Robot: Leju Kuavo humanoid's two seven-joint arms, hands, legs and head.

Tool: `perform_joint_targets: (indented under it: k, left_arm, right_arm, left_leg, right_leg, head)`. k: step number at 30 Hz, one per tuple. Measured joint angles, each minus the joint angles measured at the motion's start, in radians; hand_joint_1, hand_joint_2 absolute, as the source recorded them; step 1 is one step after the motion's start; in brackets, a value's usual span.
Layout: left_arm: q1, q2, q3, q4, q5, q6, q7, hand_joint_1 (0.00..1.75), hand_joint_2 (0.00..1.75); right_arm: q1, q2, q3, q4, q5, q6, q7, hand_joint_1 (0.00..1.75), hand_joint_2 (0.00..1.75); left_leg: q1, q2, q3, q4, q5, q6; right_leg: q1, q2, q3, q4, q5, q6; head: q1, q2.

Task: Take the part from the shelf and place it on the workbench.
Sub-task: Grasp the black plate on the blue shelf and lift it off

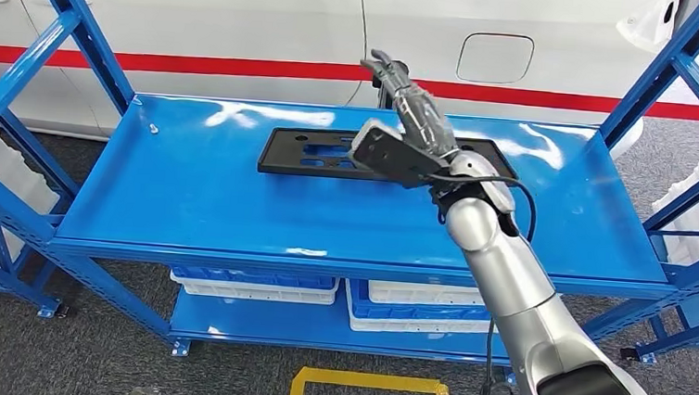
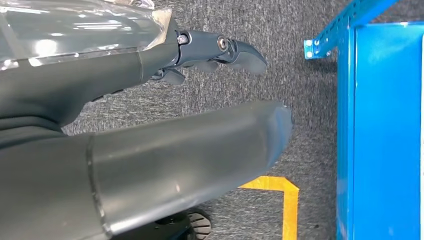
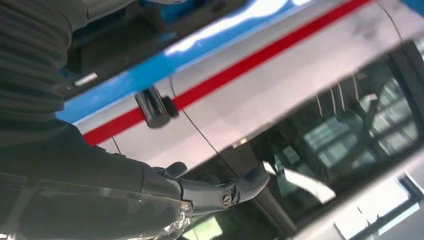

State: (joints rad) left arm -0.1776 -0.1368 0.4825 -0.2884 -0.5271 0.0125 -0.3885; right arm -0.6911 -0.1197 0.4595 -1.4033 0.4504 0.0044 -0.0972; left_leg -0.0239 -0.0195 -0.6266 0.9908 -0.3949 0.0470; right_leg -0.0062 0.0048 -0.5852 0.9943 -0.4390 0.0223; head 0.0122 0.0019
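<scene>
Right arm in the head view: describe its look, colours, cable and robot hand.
The right arm is a silver, rounded tube with a black section near the shoulder. A thin black cable loops beside the wrist. The right robot hand has a grey ribbed cover, a flat dark camera bracket at the wrist and darker fingers.

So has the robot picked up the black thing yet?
Not yet. The black part lies flat on the blue shelf. The right hand is above its middle, fingers apart and holding nothing. The left hand hangs over the floor. Gripping, lifting and carrying to the workbench remain.
</scene>
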Motion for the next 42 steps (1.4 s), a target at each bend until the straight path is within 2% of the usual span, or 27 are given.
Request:
perform_joint_targets:
  k: [5, 12, 19, 27, 34, 42]
  left_arm:
    - [-0.008, -0.005, -0.018, 0.0, -0.006, 0.02, 0.009, 0.0, 0.0]
    - [-0.014, -0.01, -0.041, 0.0, -0.009, 0.024, 0.001, 0.0, 0.0]
    - [-0.016, -0.018, -0.049, 0.0, -0.008, 0.02, 0.004, 0.0, 0.0]
    - [-0.016, -0.024, -0.05, 0.0, -0.008, 0.02, 0.005, 0.0, 0.0]
    - [-0.016, -0.032, -0.065, 0.001, 0.002, 0.004, 0.012, 0.0, 0.0]
    - [-0.016, -0.039, -0.068, 0.001, 0.009, 0.002, 0.011, 0.0, 0.0]
  right_arm:
    - [0.063, -0.009, 0.086, 0.007, 0.076, 0.016, 0.028, 0.0, 1.75]
    - [0.113, -0.003, 0.168, 0.087, 0.152, -0.016, 0.036, 0.0, 1.75]
    - [0.119, 0.031, 0.196, 0.166, 0.253, -0.097, 0.046, 0.0, 1.75]
    - [0.118, 0.046, 0.203, 0.201, 0.272, -0.113, 0.047, 0.0, 1.75]
    - [0.116, 0.072, 0.203, 0.247, 0.574, -0.327, 0.073, 0.0, 1.75]
    - [0.112, 0.101, 0.196, 0.3, 0.644, -0.374, 0.079, 0.0, 1.75]
  left_leg:
    - [0.0, 0.0, 0.0, 0.0, 0.0, 0.0]
    - [0.0, 0.0, -0.001, 0.0, 0.0, 0.0]
    - [0.0, 0.0, 0.0, 0.0, 0.0, 0.0]
    - [0.0, 0.0, -0.001, 0.0, 0.0, 0.0]
    - [-0.001, 0.0, -0.001, 0.0, 0.0, 0.0]
    - [-0.001, 0.0, -0.001, 0.0, 0.0, 0.0]
  right_leg:
    - [0.0, 0.0, 0.0, 0.0, 0.0, 0.0]
    - [0.0, 0.0, 0.0, 0.0, 0.0, 0.0]
    - [0.0, 0.0, 0.0, 0.0, 0.0, 0.0]
    - [-0.001, 0.0, 0.0, 0.0, 0.0, 0.0]
    - [-0.001, 0.0, 0.0, 0.0, 0.0, 0.0]
    - [-0.001, 0.0, 0.0, 0.0, 0.0, 0.0]
  head:
    - [0.0, 0.0]
    - [0.0, 0.0]
    - [0.0, 0.0]
    - [0.0, 0.0]
    - [0.0, 0.0]
    - [0.0, 0.0]
